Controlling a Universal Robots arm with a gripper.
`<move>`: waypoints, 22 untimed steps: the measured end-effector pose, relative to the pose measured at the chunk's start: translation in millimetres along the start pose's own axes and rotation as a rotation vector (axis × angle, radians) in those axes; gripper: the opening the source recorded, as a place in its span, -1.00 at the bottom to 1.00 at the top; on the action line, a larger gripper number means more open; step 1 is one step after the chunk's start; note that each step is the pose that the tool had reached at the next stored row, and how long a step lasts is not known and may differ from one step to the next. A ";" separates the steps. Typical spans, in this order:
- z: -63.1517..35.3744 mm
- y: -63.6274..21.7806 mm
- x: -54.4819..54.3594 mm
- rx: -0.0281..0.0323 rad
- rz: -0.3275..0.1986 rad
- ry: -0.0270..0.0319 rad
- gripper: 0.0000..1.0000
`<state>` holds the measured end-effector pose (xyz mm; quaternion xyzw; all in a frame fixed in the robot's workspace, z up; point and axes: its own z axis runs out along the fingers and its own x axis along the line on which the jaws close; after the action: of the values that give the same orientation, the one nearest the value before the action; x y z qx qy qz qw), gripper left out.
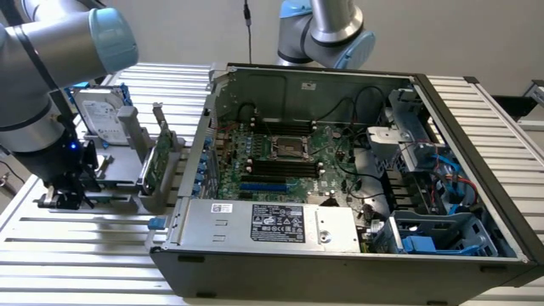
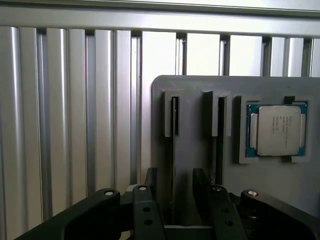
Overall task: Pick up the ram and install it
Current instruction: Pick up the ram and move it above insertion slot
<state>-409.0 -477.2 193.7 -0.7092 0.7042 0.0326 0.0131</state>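
Gripper [image 2: 175, 176]: pointed down over the grey holder [image 2: 192, 150], jaws part open, nothing clasped.
Ram [image 2: 174, 125]: stood on edge in a holder slot, between the fingers [image 2: 150, 187]; contact could not be judged.
Second slot [image 2: 218, 120]: just beside, with another thin dark edge in it.
Processor [image 2: 277, 129]: lay flat in its recess on the holder.
Hard drive [image 1: 102, 118]: upright at the exterior view's left, green card [image 1: 151, 162] near it.
Computer case [image 1: 340, 277]: open at the exterior view's right, motherboard [image 1: 281, 156] exposed.
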 end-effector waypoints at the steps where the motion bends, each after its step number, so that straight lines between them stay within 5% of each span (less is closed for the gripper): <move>1: 0.0 -0.3 0.0 0.0000 0.000 0.0000 -0.16; 4: -0.1 -1.2 0.0 -0.0002 0.000 0.0002 -0.16; 9: -0.3 -2.0 0.0 -0.0006 0.000 0.0002 -0.47; 22: -0.5 -4.5 -0.2 -0.0029 0.000 0.0001 -0.47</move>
<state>-404.5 -476.9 194.1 -0.7091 0.7042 0.0336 0.0121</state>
